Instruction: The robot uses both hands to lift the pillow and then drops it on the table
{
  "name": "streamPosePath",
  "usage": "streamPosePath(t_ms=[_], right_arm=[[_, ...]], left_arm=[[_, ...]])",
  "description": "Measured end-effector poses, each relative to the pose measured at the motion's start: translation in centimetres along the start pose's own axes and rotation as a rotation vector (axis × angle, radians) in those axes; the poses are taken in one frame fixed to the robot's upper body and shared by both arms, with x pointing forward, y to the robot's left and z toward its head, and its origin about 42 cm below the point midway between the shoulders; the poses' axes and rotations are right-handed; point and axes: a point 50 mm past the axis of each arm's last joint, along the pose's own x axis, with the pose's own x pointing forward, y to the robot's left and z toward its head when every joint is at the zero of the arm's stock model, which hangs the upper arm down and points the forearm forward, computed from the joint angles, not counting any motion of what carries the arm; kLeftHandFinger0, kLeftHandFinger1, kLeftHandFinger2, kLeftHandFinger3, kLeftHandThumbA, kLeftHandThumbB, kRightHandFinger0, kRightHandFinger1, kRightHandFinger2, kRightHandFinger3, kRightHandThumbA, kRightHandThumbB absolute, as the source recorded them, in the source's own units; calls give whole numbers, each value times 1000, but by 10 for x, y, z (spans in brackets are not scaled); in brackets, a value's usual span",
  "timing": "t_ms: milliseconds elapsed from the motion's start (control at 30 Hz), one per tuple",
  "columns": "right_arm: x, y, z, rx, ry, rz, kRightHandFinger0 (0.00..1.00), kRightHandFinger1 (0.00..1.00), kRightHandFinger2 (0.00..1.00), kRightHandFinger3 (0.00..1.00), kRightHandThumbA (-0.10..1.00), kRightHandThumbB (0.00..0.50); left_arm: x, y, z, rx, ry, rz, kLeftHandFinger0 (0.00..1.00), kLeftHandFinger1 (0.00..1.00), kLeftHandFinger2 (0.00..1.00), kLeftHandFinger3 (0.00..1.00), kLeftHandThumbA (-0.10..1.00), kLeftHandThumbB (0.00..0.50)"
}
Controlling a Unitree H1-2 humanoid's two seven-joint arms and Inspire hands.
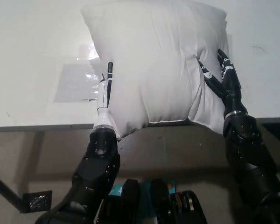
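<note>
**Pillow pressed between both hands at the desk's near edge**

The desk (32, 56) is white, and its near edge runs straight across just below the hands, with a darker floor strip on the robot's side of it. Outward of the left hand (104, 98) the desk top lies open, bare except for a clear taped sheet (74, 81) just beside that hand. Outward of the right hand (221, 81) a narrower stretch of bare desk reaches to the picture's border.

The white pillow (154, 60) sits between the two hands and fills the space from one to the other. Its lower corners overhang the desk's near edge, next to each wrist, and its top reaches the far border of the view. Whether its underside touches the desk cannot be told.

The left hand lies flat against the pillow's left flank, fingers (109, 70) extended together along the fabric. The right hand presses into the opposite flank, its fingers (224, 63) sunk into a deep crease. Both hands are clamped on the pillow.
</note>
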Motion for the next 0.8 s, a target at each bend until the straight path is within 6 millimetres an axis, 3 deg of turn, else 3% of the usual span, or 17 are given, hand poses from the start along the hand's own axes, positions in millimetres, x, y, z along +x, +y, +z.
streamPosePath(t_ms=[100, 200, 300, 800], right_arm=[[0, 1, 0, 12, 1, 15, 1000, 1000, 1000, 1000, 1000, 344], [-1, 5, -2, 15, 6, 41, 1000, 1000, 1000, 1000, 1000, 327], [-3, 14, -6, 17, 9, 65, 1000, 1000, 1000, 1000, 1000, 257], [-6, 31, -13, -17, -35, 121, 1000, 1000, 1000, 1000, 1000, 222]], left_arm=[[0, 0, -1, -8, -4, 6, 1000, 1000, 1000, 1000, 1000, 1], [-1, 0, -1, -30, -7, 18, 1000, 1000, 1000, 1000, 1000, 0], [-1, 1, -1, -63, -6, 34, 1000, 1000, 1000, 1000, 1000, 0], [-2, 3, -1, -99, -10, 52, 1000, 1000, 1000, 1000, 1000, 0]])
